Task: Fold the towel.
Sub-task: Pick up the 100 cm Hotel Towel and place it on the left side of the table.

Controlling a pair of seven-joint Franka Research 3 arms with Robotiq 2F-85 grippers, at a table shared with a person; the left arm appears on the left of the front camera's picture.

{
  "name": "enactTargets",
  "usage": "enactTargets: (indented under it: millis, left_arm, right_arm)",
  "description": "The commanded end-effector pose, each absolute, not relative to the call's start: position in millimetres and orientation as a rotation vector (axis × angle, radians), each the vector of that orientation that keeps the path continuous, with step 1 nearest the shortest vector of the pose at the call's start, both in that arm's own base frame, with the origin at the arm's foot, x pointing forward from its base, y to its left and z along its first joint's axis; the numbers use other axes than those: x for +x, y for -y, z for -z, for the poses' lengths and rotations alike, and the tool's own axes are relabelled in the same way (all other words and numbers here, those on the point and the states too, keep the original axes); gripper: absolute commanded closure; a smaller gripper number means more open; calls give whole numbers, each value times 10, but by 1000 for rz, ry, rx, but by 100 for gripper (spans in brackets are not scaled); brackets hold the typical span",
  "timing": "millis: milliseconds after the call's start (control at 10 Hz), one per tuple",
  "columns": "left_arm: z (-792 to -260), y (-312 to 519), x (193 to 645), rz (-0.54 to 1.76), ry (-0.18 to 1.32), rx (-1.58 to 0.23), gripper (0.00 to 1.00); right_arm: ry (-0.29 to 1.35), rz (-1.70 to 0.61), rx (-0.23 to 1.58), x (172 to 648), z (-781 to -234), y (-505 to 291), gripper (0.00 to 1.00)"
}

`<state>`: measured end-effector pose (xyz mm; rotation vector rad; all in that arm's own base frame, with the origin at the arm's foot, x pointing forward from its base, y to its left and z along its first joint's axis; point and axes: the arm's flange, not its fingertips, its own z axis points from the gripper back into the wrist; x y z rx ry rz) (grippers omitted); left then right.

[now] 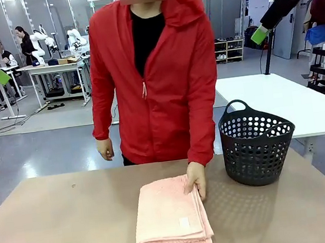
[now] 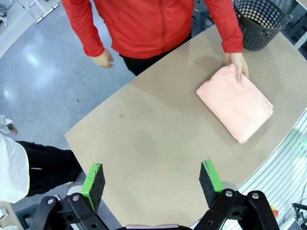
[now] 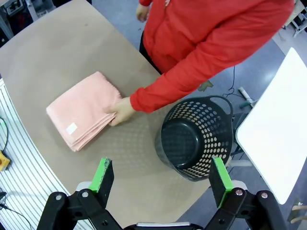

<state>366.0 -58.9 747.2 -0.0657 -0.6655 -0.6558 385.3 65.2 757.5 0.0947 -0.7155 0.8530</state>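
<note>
So the salmon-pink towel (image 1: 171,216) is lying folded into a neat rectangle on the tan table (image 1: 63,228), roughly mid-table and toward the robot's side, with a small white label (image 1: 184,222) showing on top near the robot-side end. I can't read anything on that label, it's way too small, and I don't see any other legible writing or brand marks anywhere. The person in the red zip jacket (image 1: 162,68) stands at the far edge and has one hand (image 1: 196,179) resting on the towel's far corner on the basket side, fingers curled over the cloth's side edge; the other hand (image 1: 104,149) just hangs by their side, off the table. A dark perforated laundry basket (image 1: 255,142) with loop handles sits upright just beside the towel, not touching it, and from above it looks empty inside. Both robot arms are up high and well away from everything: the left gripper (image 2: 152,184) hovers above the bare end of the table with its green pads spread wide and nothing between them, and the right gripper (image 3: 163,181) hangs over the basket and towel, likewise spread wide and holding nothing.
</note>
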Motion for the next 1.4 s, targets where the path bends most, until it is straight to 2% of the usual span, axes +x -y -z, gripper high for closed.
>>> enactTargets:
  millis: [0, 1100, 1300]
  left_arm:
    - [-7489, 571, 3653, 648, 659, -63, 0]
    - [-7472, 589, 3660, 656, 665, -66, 0]
    - [-7181, 517, 3725, 623, 638, -121, 0]
  right_arm:
    - [714, -850, 93, 3841, -7573, -640, 0]
    - [714, -850, 93, 3841, -7573, -640, 0]
    - [714, -850, 93, 3841, -7573, -640, 0]
